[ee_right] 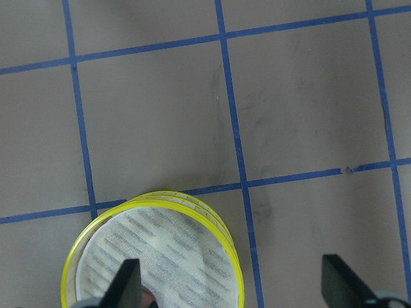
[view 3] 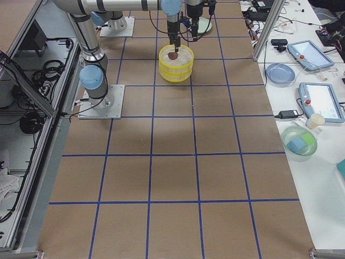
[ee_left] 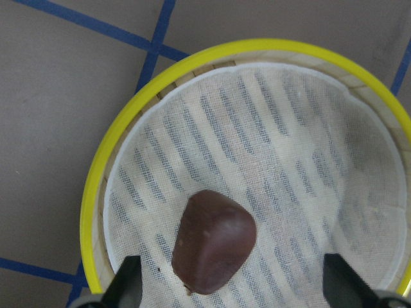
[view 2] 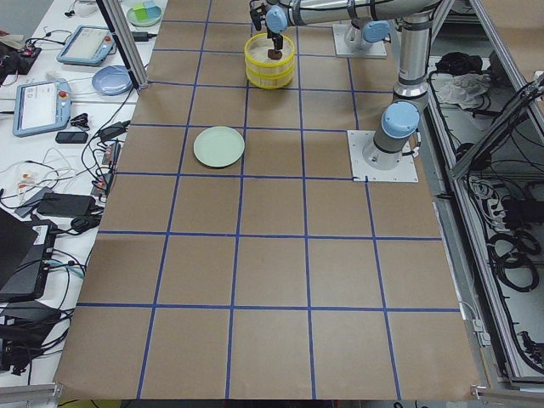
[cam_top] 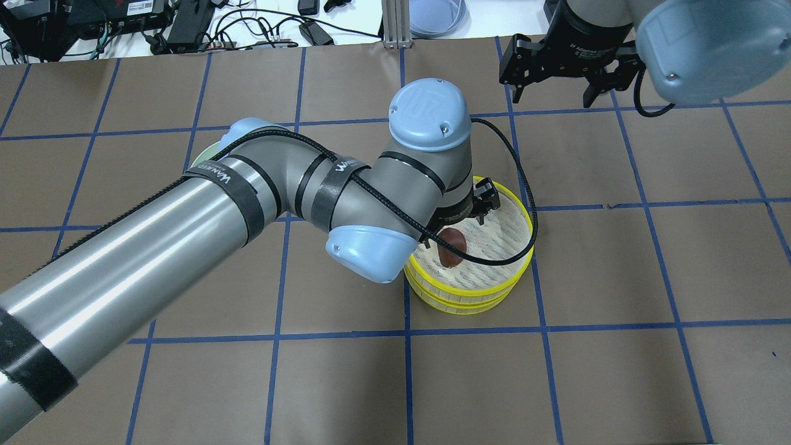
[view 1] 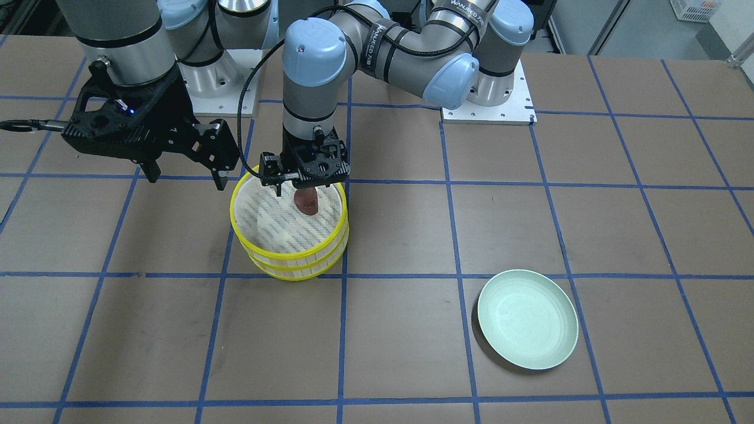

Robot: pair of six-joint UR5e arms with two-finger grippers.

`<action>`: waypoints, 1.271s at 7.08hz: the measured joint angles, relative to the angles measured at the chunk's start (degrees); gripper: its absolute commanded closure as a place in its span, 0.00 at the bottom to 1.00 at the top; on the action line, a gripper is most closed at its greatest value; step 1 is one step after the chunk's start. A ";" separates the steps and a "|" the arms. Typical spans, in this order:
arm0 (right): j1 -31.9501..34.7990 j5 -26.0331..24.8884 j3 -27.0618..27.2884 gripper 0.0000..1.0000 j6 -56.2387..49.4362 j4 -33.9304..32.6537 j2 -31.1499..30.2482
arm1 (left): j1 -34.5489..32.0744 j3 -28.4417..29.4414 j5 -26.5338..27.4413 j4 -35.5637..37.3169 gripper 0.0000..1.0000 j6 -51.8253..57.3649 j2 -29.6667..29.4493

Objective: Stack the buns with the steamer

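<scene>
A dark reddish-brown bun lies on the white cloth liner inside the top tier of a yellow-rimmed steamer made of two stacked tiers. My left gripper hangs straight over the bun, open, and its fingertips stand wide apart on either side without touching it. In the overhead view the bun shows just under the left wrist. My right gripper hovers open and holds nothing, higher up beside the steamer on the robot's right.
A pale green plate with nothing on it sits on the brown gridded table toward the robot's left. In the overhead view the left arm hides most of it. Benches with devices and bowls line the table's far side.
</scene>
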 measured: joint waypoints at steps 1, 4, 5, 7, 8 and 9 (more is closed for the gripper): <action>0.00 0.01 0.14 0.00 0.06 0.02 0.02 | 0.85 0.15 1.65 -0.11 0.00 2.68 1.22; 0.00 0.05 0.51 0.00 0.02 -0.02 -0.01 | 7.38 0.65 6.98 -3.01 0.00 15.15 6.53; 0.00 0.05 0.54 0.00 0.00 -0.04 -0.02 | 11.13 0.81 7.28 -5.83 0.00 20.77 8.96; 0.00 0.04 0.52 0.00 -0.01 0.00 -0.02 | 18.72 1.95 7.25 -12.47 0.00 30.50 12.86; 0.01 0.04 0.53 0.00 0.02 0.00 -0.02 | 21.20 3.58 7.29 -16.68 0.00 32.63 14.10; 0.05 0.07 0.54 0.00 0.10 -0.03 -0.02 | 23.26 6.02 7.35 -21.88 0.00 33.84 14.86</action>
